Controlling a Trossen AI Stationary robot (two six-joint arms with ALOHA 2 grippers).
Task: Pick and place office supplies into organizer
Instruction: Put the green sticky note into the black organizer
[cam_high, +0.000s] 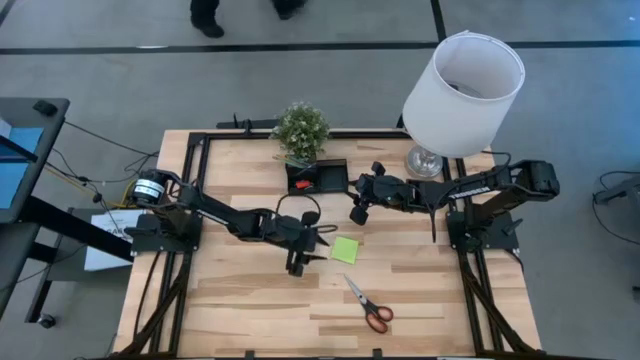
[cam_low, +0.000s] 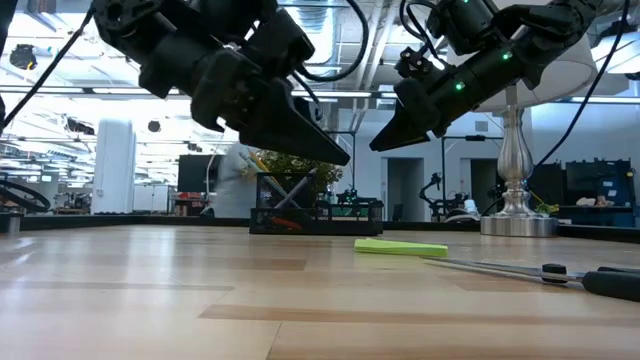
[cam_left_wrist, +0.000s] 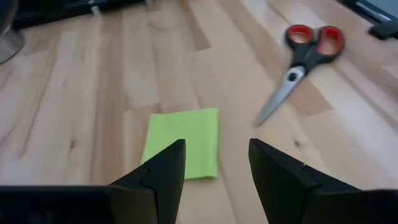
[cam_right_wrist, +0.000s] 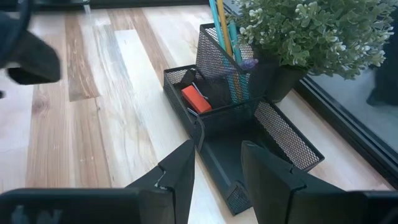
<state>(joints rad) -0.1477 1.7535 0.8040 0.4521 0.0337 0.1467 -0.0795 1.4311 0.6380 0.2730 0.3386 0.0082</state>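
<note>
Hovering at centre of the overhead frame: left gripper (cam_high: 296, 262), fingers (cam_left_wrist: 163, 177) parted with nothing between them, just left of the lime-green sticky-note square (cam_high: 345, 250). Lying flat on the wooden table (cam_high: 240, 310), that square — apart from the fingertips, untouched. Showing in the left wrist frame at lower centre, directly beyond the two dark fingertips.

Resting lower right of centre in the overhead frame: red-handled scissors (cam_high: 368, 305), blades closed, handles toward the lower right, well apart from both grippers.

Hanging above the table right of upper centre: right gripper (cam_high: 358, 213), fingers (cam_right_wrist: 177, 174) spread and empty, just beside the black mesh organizer (cam_high: 318, 177). Sitting in the upper centre of the overhead frame, that organizer, touching or nearly touching the potted plant (cam_high: 300, 130) behind it. Standing upright in its tall cup: teal pens (cam_right_wrist: 225, 43). Lying in a low compartment: a small red piece (cam_right_wrist: 196, 99).

Standing at upper right — a white-shaded lamp (cam_high: 463, 90).
</note>
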